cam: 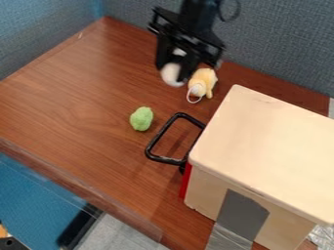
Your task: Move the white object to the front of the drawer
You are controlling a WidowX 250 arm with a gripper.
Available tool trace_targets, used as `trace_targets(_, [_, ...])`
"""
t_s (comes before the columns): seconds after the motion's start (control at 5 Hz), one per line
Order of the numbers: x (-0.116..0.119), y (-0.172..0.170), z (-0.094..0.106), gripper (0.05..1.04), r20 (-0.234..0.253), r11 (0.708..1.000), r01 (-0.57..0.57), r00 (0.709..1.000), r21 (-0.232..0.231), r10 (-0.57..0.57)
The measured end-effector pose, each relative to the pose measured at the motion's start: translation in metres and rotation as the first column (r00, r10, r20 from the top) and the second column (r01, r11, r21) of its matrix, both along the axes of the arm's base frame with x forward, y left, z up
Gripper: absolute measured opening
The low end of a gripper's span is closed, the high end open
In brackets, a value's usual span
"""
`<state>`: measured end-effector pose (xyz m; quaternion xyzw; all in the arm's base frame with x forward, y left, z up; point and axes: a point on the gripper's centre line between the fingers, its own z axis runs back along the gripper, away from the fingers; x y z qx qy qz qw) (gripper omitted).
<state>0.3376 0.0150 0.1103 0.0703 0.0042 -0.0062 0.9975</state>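
So, starting leftmost with the green lump on the bench, then meeting the black drawer handle. Farther from the camera, clamping the rounded white object in the tool, hanging just beside the yellow plush toy. From there, probably needing carrying toward the camera, past the toy, to the handle side of the wooden box.

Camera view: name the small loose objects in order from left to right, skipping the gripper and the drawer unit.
Green lump, white object, pale yellow toy with a thin white loop.
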Motion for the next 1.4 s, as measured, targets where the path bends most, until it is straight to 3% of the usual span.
trace_targets(0.2, [0.020,0.034,-0.023,0.478,0.076,1.000,-0.011,0.997,-0.016,0.012])
trace_targets(0.6, [0.053,0.075,-0.064,0.478,0.060,1.000,0.007,0.998,-0.008,-0.007])
trace_targets(0.8, [0.052,0.096,-0.076,0.548,0.030,0.999,-0.033,0.999,-0.031,0.034])
trace_targets(1.0, [0.049,0.098,-0.084,0.853,-0.032,0.999,-0.026,0.999,-0.047,0.024])
trace_targets(1.2, [0.046,0.096,-0.084,1.010,-0.053,0.998,-0.006,0.999,-0.058,0.003])
trace_targets(1.4, [0.042,0.094,-0.067,1.005,-0.046,0.998,-0.008,0.999,-0.065,0.005])
